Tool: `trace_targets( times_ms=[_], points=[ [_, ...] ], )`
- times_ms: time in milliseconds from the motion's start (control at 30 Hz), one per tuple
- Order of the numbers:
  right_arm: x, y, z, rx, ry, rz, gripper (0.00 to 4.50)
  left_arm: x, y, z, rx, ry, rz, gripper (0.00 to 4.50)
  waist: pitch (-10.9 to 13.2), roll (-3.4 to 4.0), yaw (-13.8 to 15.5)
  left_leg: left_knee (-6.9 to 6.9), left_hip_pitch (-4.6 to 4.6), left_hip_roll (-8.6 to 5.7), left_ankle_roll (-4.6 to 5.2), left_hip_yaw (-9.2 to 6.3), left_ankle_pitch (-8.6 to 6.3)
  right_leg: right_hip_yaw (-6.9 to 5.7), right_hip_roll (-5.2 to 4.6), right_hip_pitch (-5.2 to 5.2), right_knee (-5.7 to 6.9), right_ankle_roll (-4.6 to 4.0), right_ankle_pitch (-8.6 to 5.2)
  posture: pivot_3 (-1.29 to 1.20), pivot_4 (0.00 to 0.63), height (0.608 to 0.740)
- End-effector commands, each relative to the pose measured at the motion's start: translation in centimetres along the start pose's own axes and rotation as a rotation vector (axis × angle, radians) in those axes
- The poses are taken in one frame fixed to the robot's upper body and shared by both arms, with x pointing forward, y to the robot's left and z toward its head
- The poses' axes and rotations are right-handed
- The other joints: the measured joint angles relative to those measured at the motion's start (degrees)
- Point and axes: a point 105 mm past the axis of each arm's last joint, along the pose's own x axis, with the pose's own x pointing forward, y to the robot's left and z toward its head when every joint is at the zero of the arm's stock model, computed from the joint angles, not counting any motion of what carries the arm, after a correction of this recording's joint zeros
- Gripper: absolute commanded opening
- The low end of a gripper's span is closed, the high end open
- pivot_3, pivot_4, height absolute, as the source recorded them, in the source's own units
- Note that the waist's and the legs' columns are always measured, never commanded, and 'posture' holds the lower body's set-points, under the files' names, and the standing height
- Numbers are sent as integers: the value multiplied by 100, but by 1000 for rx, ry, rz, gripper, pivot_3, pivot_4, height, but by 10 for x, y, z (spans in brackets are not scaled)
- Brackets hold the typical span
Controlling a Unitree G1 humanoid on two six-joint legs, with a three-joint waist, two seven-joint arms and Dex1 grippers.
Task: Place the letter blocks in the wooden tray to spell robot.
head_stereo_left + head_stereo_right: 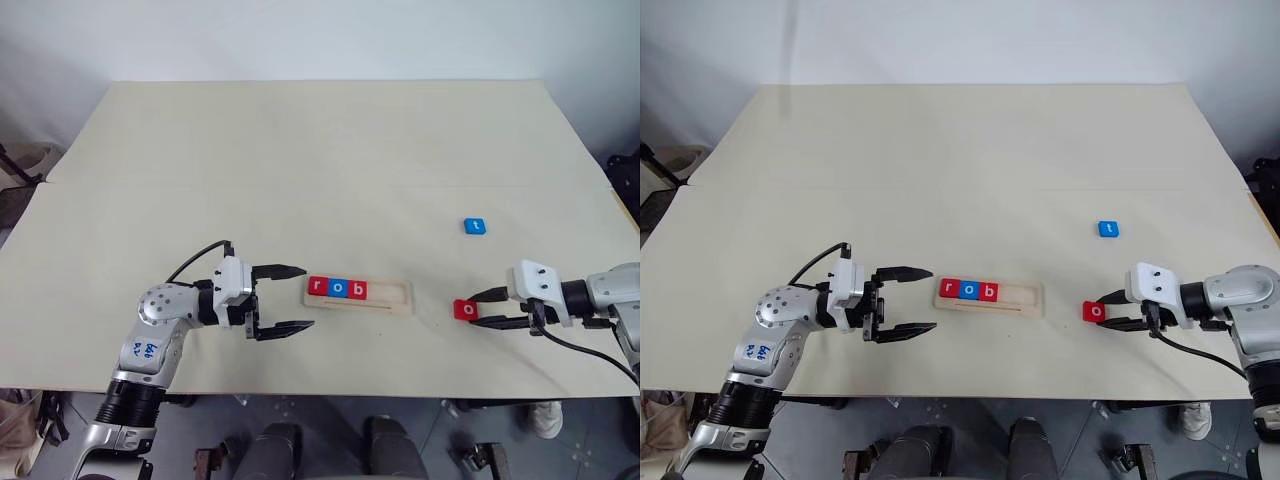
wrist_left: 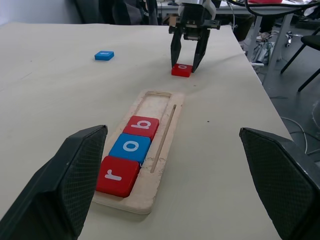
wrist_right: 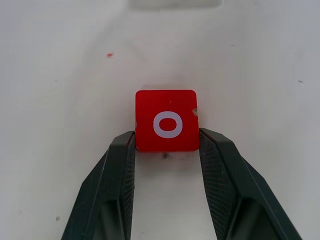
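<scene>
Right end effector (image 1: 484,308) pinching the red "o" block (image 3: 166,120) on the tabletop (image 1: 300,160), beside the tray (image 1: 390,297) holding r, o, b; left end effector (image 1: 288,298) spread.

Lab: test table (image 1: 300,150), cluttered desks (image 2: 260,15)

wooden tray (image 2: 150,165) holds r, o, b blocks; right claw (image 2: 187,64) straddles red o block (image 2: 181,70).
</scene>
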Motion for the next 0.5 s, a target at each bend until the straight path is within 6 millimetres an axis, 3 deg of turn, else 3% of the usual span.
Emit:
trace_targets(
  times_ms=[33, 167, 267, 500],
  points=[
    [6, -7, 40, -36, -95, -8, 1458, 0, -3, 9, 35, -14, -17, 4500, 1, 1, -5, -1, 0, 1, -1, 0, 0, 0, 0, -2, 1, 0, 0, 0, 150, 740],
    [26, -5, 79, -35, -166, 29, 1458, -1, -2, 8, 37, -9, -9, 4500, 1, 2, 15, 1, -3, 1, -1, -2, 0, 0, 0, -2, -1, 0, 0, 0, 150, 740],
    [41, -9, 95, -17, -167, 19, 1458, -2, -4, 8, 38, -4, -18, 4500, 1, 1, 17, 2, -4, -1, -1, -4, 0, -1, -2, -2, -1, 0, 0, 0, 150, 740],
    [69, -8, 101, -52, -116, 62, 1458, 0, -4, 8, 40, -10, -8, 4500, 1, 1, 24, 3, -11, -6, 0, -9, 0, -9, -8, -5, -1, -1, 1, 0, 150, 740]
  ],
)
